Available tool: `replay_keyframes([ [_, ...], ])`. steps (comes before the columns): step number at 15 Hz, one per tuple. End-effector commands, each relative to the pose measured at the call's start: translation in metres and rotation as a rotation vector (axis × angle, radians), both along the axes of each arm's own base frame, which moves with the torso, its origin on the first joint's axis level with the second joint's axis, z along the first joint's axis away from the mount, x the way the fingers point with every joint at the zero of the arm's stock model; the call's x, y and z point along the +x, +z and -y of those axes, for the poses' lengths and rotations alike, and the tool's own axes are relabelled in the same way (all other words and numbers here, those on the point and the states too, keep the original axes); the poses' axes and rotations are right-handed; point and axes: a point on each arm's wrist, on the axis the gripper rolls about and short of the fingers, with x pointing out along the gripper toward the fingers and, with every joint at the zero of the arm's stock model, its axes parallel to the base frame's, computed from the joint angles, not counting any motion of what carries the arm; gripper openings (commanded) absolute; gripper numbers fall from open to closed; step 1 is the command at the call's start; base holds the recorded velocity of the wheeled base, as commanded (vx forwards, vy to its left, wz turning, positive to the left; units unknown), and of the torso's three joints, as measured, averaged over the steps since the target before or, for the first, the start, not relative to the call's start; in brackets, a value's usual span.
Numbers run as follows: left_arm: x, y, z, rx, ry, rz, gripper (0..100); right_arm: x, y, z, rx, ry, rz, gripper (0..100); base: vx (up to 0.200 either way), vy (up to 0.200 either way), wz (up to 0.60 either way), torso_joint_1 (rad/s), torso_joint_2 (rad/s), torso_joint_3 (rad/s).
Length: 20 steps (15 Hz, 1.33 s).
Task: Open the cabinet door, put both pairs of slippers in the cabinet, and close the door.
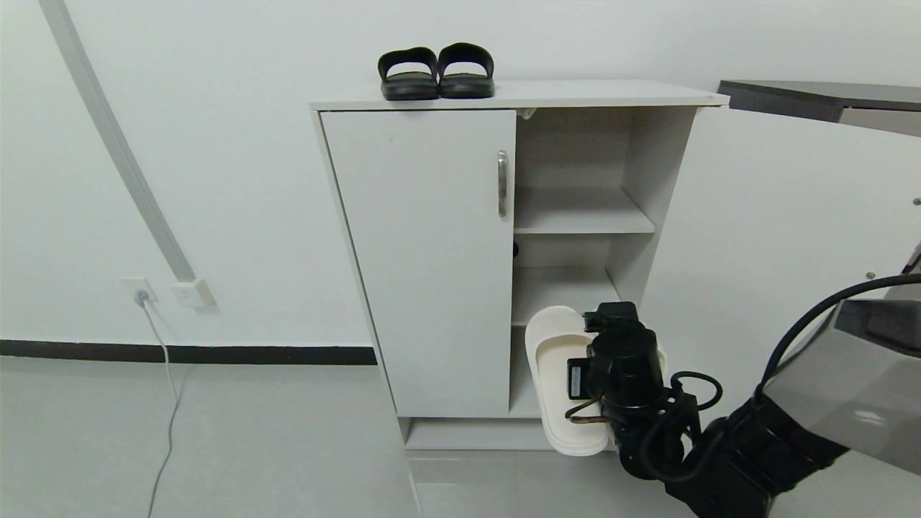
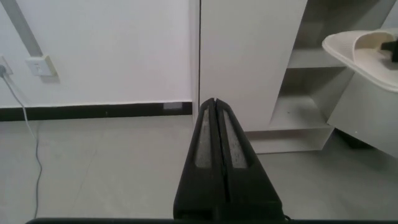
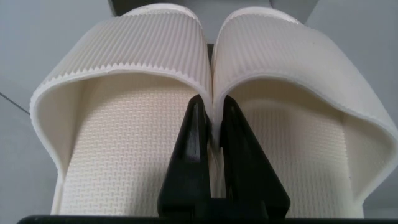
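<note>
The left tool (image 2: pixel 214 104) is clenched on nothing, above the floor (image 2: pixel 93 162) before the cabinet (image 1: pixel 424 288). The black slippers (image 1: pixel 436 72) stand as a pair on the cabinet top, at its front edge toward the left corner. The right door (image 1: pixel 777 237) is open. Before the open lower part, the right tool (image 3: pixel 212 106) is grasping the white slippers (image 1: pixel 557 374) by their touching inner edges.

So the white cabinet (image 1: pixel 460 432) sits on a grey tiled floor (image 1: pixel 252 439), flat against the wall. On its top panel (image 1: pixel 597 92), out toward the 9 o'clock end, there's a pair of black slippers (image 1: pixel 436 70) side by side, toes to the wall. Right-hand door (image 1: pixel 777 237) is swung open, so you can see two shelves (image 1: pixel 579 216) inside. A thin cable (image 1: pixel 167 403) trails onto the floor at 8 o'clock.
</note>
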Motion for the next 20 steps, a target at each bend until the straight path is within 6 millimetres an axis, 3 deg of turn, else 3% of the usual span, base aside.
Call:
replay_keyframes([
  [1,0.0,0.0,0.0,0.0,0.0,-0.003,0,0.004,-0.007,-0.007,-0.002,0.003,-0.009,0,0.0,-0.2,0.0,0.002,0.0,0.002],
  [6,0.0,0.0,0.0,0.0,0.0,-0.003,0,0.004,-0.021,-0.012,-0.018,0.013,-0.035,0,0.0,-0.12,0.0,0.004,0.0,0.001],
  [12,0.0,0.0,0.0,0.002,0.0,-0.003,0,0.028,-0.053,-0.04,-0.001,0.075,-0.047,0,0.0,0.0,0.0,0.0,0.0,0.0],
  [20,0.0,0.0,0.0,0.002,0.0,-0.003,0,0.054,-0.072,-0.022,-0.023,-0.006,-0.065,0,0.0,0.0,0.0,0.0,0.0,0.0],
])
